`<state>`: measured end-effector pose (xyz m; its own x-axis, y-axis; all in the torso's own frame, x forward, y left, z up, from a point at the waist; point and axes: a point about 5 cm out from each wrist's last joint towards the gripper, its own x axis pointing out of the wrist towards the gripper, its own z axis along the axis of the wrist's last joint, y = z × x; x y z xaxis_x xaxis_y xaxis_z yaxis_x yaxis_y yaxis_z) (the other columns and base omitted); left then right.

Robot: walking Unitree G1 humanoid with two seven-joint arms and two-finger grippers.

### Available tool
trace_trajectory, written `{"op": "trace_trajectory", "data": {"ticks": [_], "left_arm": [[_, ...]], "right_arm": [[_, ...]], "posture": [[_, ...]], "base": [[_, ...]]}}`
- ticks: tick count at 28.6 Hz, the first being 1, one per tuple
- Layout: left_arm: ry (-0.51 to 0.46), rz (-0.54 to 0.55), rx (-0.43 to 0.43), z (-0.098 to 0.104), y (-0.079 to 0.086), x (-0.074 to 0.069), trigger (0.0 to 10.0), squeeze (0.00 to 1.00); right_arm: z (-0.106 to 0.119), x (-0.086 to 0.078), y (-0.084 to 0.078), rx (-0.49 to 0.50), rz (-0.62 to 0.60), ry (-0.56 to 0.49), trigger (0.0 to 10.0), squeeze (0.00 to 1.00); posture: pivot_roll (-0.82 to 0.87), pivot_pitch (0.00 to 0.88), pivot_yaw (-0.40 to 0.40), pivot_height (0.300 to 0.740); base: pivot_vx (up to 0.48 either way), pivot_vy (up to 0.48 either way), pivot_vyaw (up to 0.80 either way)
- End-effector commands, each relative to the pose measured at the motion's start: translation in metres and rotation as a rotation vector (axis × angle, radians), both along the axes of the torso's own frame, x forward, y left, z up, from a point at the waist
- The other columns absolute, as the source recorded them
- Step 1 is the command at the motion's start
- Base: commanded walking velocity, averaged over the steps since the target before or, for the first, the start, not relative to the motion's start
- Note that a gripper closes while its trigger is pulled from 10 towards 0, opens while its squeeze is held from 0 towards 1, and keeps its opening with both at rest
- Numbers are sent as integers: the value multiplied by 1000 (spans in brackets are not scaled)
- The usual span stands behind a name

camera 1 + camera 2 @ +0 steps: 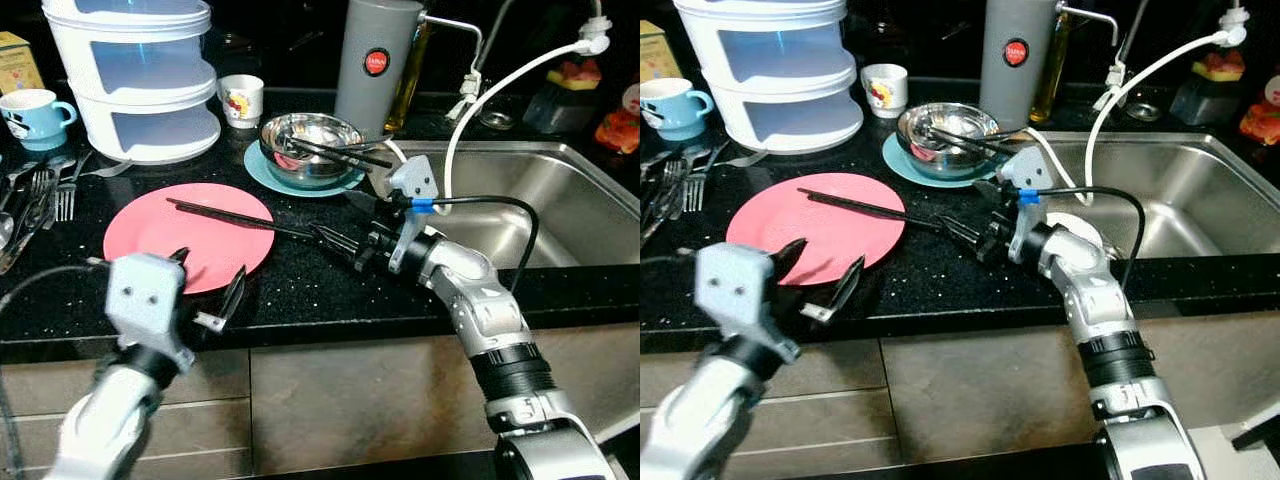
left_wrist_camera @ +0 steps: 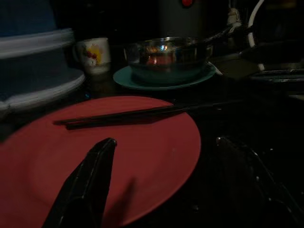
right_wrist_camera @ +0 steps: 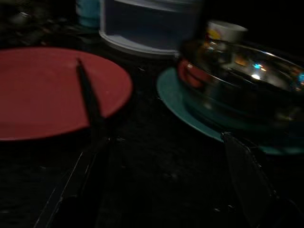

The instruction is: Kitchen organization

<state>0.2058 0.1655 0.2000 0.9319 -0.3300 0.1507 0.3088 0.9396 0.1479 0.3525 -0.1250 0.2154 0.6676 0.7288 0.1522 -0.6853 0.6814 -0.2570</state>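
Counter state: round pink plate sits near the front edge of the black speckled countertop, left of the steel sink. A pair of long black chopsticks lies across the plate's far half, tips running off its right rim onto the counter toward the sink side.

Behind that: shiny steel bowl on a small teal saucer, with more dark utensils resting in it. Further back a tall grey thermos jug, a small white printed cup and a white stacked plastic container. Light blue mug at the back left, loose metal forks along the left edge.

Right gripper: low over the counter between plate and sink, fingers spread wide, holding nothing. In the right wrist view one finger lines up just beside the chopsticks' near end; can't tell if it touches.

Left gripper: at the counter's front edge, at the plate's near rim, fingers parted, empty. One finger hangs over the plate.

Read: step in hand is picking up the chopsticks with the right arm, approach phase, no grasp yet. Next move needs both fingers straddling the thin sticks, then close and lift without dragging the plate. Risk: the sticks are thin and low, so they may roll or split apart.
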Motion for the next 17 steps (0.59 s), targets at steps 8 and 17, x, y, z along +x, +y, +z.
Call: {"op": "trace_trajectory", "data": {"ticks": [8, 17], "left_arm": [[33, -115, 68, 18, 3, -23, 10000, 0], [73, -115, 40, 18, 1, -39, 10000, 0]], "right_arm": [[6, 0, 3, 1, 78, -27, 10000, 0], [13, -16, 5, 31, 372, 7, 10000, 0]], "posture": [[287, 0, -111, 740], [313, 0, -154, 740]], "base": [[0, 0, 0], [0, 0, 0]]}}
